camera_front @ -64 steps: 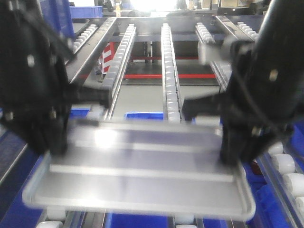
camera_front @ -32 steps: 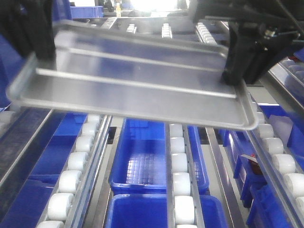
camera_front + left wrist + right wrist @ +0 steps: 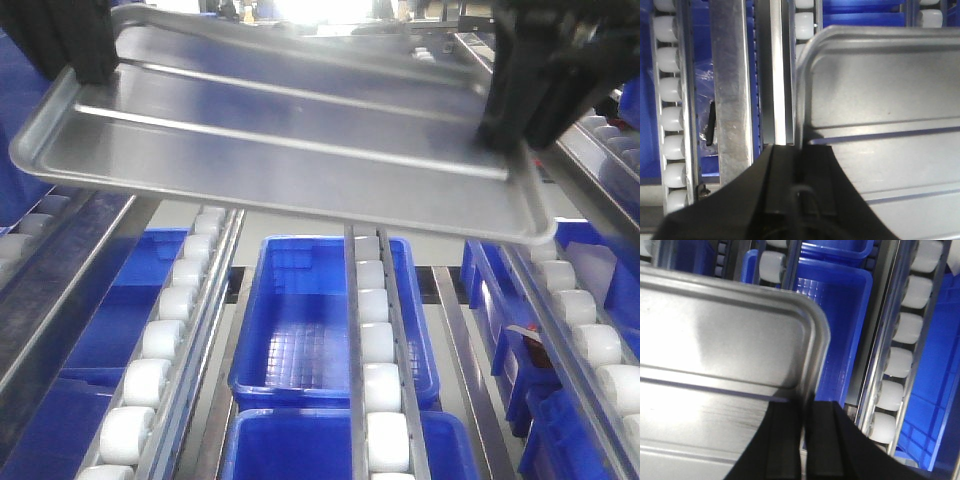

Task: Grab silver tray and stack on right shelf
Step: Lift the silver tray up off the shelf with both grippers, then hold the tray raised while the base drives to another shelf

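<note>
The silver tray, shiny with two long ridges, hangs in the air across the top of the front view, tilted down toward its near right corner. My left gripper is shut on its left rim. My right gripper is shut on its right rim. In the left wrist view the black fingers clamp the rim of the tray. In the right wrist view the gripper pinches the rim near a rounded corner of the tray. The right shelf's wide front bar is not in view.
Below the tray run lanes of white rollers over blue plastic bins. A wide steel rail and a roller lane lie left of the tray. Another blue bin lies under its right edge.
The tray, gripped at both ends, has gone from low in the front view to the top of it. The view now looks down on the bins and rollers.
</note>
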`<action>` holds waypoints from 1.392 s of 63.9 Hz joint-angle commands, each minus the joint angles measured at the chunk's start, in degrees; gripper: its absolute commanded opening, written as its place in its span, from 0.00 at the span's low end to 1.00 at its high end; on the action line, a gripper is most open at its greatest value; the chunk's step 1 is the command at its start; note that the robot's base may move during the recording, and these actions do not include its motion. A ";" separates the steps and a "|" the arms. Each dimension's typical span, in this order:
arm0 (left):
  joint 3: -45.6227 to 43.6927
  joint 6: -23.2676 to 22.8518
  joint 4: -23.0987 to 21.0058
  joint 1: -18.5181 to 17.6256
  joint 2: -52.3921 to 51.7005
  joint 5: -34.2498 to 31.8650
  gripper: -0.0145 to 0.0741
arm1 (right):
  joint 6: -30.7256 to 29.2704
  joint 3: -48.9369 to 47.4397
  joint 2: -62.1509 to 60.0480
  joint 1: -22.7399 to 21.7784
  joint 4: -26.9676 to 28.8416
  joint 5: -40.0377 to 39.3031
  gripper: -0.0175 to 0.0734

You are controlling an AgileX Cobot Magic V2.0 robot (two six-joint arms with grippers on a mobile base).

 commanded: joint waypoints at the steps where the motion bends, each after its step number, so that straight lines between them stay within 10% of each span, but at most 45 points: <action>1: -2.11 0.14 2.10 -0.54 -2.17 -2.46 0.06 | -1.54 -2.95 -3.49 0.02 -1.39 -2.53 0.25; 89: -2.11 0.14 2.19 -0.54 -2.17 0.38 0.06 | -1.54 -3.00 -4.01 0.02 -1.39 -1.23 0.25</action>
